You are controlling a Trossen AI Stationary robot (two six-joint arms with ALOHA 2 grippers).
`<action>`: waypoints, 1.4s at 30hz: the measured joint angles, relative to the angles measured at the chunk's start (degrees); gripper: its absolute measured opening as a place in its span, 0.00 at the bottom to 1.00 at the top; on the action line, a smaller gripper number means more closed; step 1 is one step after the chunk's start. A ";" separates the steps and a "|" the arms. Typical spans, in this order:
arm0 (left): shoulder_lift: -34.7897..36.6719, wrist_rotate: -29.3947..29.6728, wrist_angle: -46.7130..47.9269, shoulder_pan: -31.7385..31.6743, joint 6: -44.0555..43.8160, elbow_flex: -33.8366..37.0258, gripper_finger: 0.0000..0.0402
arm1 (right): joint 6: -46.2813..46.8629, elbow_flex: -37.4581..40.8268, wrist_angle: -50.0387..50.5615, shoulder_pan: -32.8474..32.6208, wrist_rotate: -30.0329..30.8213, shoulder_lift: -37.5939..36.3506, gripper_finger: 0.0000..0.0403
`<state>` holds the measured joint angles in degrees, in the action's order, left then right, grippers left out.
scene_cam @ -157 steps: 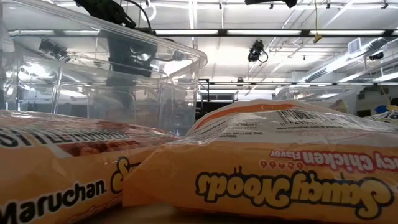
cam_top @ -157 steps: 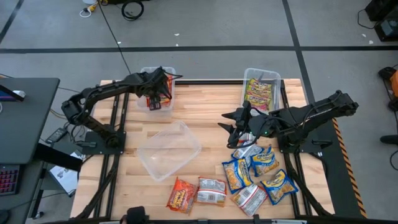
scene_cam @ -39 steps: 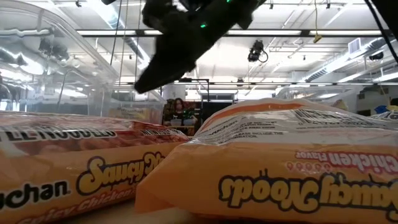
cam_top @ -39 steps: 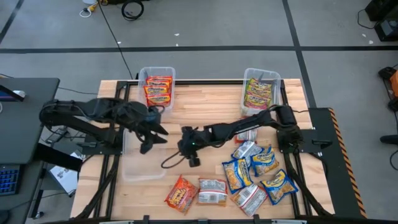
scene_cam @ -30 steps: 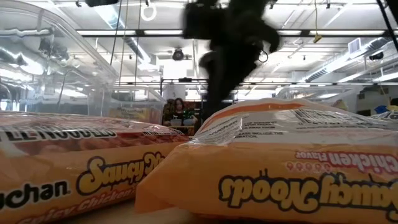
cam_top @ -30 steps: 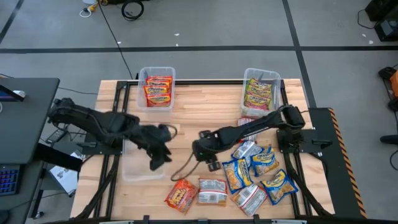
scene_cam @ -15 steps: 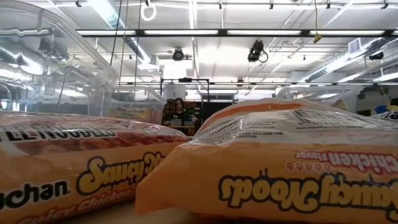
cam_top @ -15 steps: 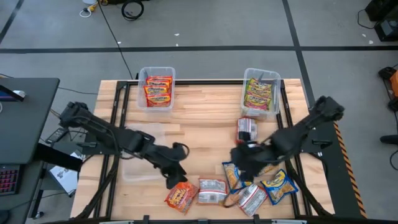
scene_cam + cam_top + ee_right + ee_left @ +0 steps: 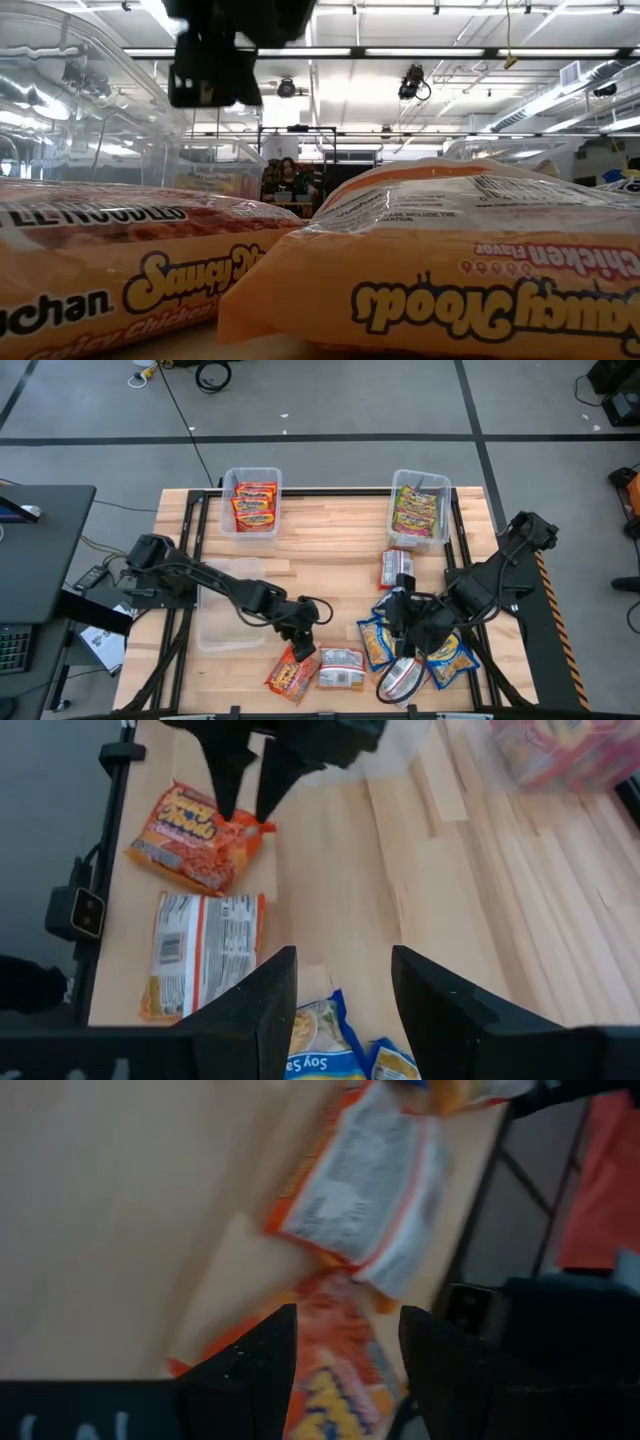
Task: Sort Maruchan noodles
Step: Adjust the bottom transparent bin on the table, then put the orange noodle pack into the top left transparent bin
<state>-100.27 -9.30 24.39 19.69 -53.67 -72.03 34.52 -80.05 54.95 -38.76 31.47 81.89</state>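
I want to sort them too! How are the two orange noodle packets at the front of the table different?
The left orange packet shows its colourful printed front; the right orange packet shows its pale back with small print. The left gripper hovers, fingers open, over the left packet's corner; nothing hovers over the right one. Both lie flat on the table.

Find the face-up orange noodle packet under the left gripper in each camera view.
High: near the table's front edge, left of centre.
Low: left foreground.
Left wrist: between that gripper's fingers.
Right wrist: far side, below the left gripper.
Shared landmark: face-down packet alongside.
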 joint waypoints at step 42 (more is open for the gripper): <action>-6.66 -5.05 8.15 6.32 -22.69 -0.04 0.69 | 9.27 0.00 5.68 -4.41 -2.15 4.39 0.42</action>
<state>-106.94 -14.34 32.54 26.01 -76.35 -72.07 43.79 -80.05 60.62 -43.17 29.32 86.28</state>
